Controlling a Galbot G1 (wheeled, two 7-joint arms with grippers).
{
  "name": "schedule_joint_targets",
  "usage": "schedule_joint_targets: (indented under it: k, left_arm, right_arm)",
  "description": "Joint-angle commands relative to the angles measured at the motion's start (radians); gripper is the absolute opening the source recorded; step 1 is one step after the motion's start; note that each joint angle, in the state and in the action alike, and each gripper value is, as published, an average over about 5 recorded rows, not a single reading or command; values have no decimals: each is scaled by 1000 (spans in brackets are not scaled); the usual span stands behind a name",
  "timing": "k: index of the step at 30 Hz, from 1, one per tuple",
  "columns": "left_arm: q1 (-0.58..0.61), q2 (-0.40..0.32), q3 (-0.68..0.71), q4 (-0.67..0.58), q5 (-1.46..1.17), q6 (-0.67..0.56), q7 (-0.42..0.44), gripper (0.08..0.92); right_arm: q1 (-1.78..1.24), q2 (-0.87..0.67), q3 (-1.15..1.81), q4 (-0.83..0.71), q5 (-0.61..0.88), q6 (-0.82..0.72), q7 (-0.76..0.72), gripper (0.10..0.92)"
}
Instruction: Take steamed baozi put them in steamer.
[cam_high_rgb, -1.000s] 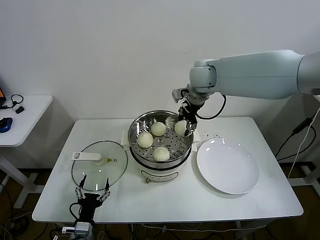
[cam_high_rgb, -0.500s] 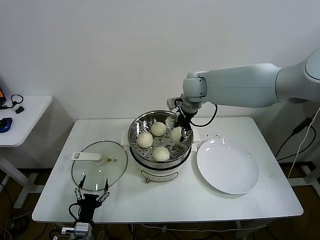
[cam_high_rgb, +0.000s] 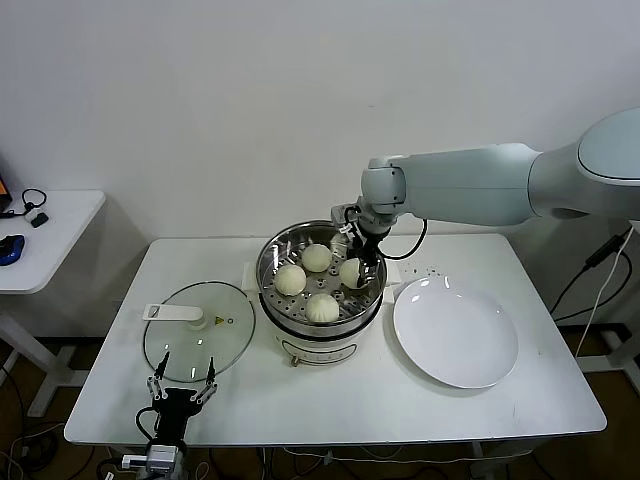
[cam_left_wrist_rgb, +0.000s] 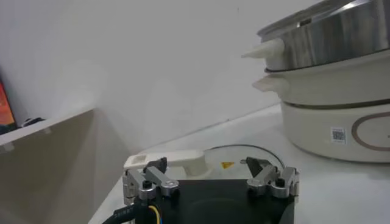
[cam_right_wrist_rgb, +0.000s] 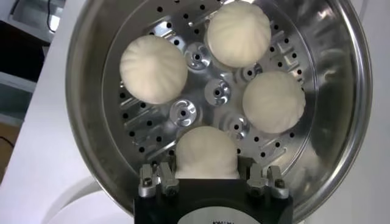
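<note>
Sitting inside the steamer (cam_high_rgb: 320, 280) are all four buns: three rest free on the perforated tray (cam_right_wrist_rgb: 183, 112), at its far side (cam_high_rgb: 317, 257), left side (cam_high_rgb: 290, 279) and near side (cam_high_rgb: 322, 307), and the fourth bun (cam_high_rgb: 351, 272) is at the right side, low over the tray. The right gripper (cam_high_rgb: 362, 262) reaches down into the steamer from its far right, and its fingers (cam_right_wrist_rgb: 159, 178) pinch that fourth bun (cam_right_wrist_rgb: 206, 159) from both sides; I cannot tell whether the bun touches the tray.

The steamer stands on the white table (cam_high_rgb: 500, 400). Left of the steamer, just beside its base, the glass lid (cam_high_rgb: 198, 330) lies flat. Right of the steamer lies a white plate (cam_high_rgb: 456, 332).

The left gripper (cam_high_rgb: 184, 391) hangs idle at the table's near edge, in front of the lid and well apart from the steamer, its fingers (cam_left_wrist_rgb: 152, 180) spread and holding nothing.
</note>
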Motion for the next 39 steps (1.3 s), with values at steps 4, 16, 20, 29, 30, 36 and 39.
schedule_joint_targets:
  k: [4,16,20,29,30,36,39]
  left_arm:
    - [-2,-49,-1,3,0,0,0,823]
    - [-1,-49,-4,1,0,-1,0,823]
    - [0,-49,-5,1,0,-3,0,823]
    - [1,-49,-3,-5,1,-3,0,823]
    - [1,-49,-2,-6,1,-2,0,823]
    - [4,-49,2,-9,6,-2,0,823]
    - [7,-49,4,-10,9,-2,0,823]
  right_arm:
    - [-32,6,8,-29,-7,0,3,649]
    - [-37,19,12,-43,-16,3,6,651]
    - [-30,16,11,-42,-17,4,11,694]
    - [18,-12,16,-16,14,7,9,821]
    - [27,-19,16,-10,17,7,8,822]
    - [86,-73,13,31,35,-10,29,823]
    - [111,-113,29,59,37,-33,62,823]
